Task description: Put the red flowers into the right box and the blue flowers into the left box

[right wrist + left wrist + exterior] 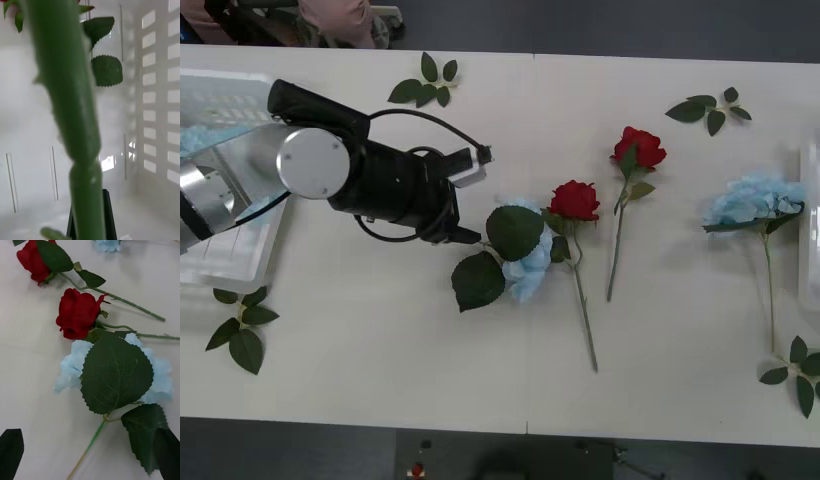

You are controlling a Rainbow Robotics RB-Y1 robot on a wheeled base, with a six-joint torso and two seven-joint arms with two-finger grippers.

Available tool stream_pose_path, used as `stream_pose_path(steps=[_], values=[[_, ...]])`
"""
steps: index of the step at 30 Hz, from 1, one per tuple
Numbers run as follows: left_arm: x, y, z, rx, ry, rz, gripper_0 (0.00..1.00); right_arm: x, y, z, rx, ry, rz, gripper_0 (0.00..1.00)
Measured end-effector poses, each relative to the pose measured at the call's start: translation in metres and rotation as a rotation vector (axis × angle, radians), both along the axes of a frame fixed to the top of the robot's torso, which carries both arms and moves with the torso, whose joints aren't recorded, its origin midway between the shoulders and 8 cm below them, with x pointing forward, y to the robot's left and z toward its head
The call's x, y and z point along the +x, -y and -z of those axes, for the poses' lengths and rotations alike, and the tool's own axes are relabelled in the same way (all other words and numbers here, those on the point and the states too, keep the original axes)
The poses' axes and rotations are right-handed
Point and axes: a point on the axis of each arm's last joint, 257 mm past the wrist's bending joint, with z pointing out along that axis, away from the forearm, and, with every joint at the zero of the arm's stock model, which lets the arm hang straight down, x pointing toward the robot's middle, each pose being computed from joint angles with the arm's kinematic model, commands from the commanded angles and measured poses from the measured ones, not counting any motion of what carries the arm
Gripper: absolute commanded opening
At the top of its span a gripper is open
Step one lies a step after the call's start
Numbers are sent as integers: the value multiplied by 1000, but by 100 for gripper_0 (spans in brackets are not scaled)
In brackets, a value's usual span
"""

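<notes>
Closest to the lens, the left arm [330, 165] reaches low over the counter [380, 380] from the left edge, its forearm crossing the front of the white slotted basket [225, 85], which has something pale blue lying inside. A leaf sprig [240, 325] lies in front of the basket. The left fingers [468, 236] point rightward, spread wide apart and holding nothing, just beside the leaves of the near blue flower [530, 268], whose head is half covered by a big leaf [515, 232]. Touching that head on its right is a red rose [575, 200], its stem running toward the counter's front edge. A second rose [638, 148] lies a little farther right and back. Another blue flower [750, 198] lies near the right edge, just beside the pale rim of the right box [812, 200]. From the right wrist, the right fingers [109, 219] sit pressed together, pinching a thick green rose stem [71, 93] among white slotted walls.
</notes>
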Motion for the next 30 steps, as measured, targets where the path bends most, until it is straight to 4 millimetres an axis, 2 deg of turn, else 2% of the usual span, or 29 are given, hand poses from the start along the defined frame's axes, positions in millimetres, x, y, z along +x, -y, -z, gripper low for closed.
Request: stream_pose_path(steps=[4, 9, 15, 19, 20, 21, 22, 23, 25, 27, 28, 29, 30], values=[[2, 4, 21, 72, 21, 31, 100, 13, 8, 2, -50, 10, -15, 0], [4, -2, 42, 176, 70, 105, 100, 14, 25, 4, -56, 22, 23, 0], [4, -4, 63, 214, 62, 119, 100, 0, 51, 16, -38, 36, 99, 0], [7, 0, 80, 245, 42, 116, 100, -7, 53, 27, -1, 44, 126, 0], [9, 0, 84, 258, 40, 114, 100, -7, 53, 29, 9, 50, 130, 6], [11, 0, 87, 268, 36, 115, 100, -6, 53, 31, 16, 56, 133, 35], [11, 1, 90, 276, 31, 114, 100, -6, 52, 32, 22, 60, 134, 46], [13, 2, 93, 284, 27, 112, 100, -5, 51, 32, 25, 63, 133, 61], [14, 5, 96, 299, 26, 115, 100, -3, 50, 33, 21, 66, 125, 78], [16, 8, 98, 308, 28, 119, 98, -2, 49, 34, 12, 64, 114, 84], [16, 10, 98, 311, 29, 120, 80, -1, 49, 34, 8, 64, 110, 87], [16, 11, 99, 313, 29, 122, 50, -1, 48, 35, 7, 64, 107, 89], [16, 13, 100, 314, 28, 123, 15, 0, 47, 36, 12, 65, 106, 93]])
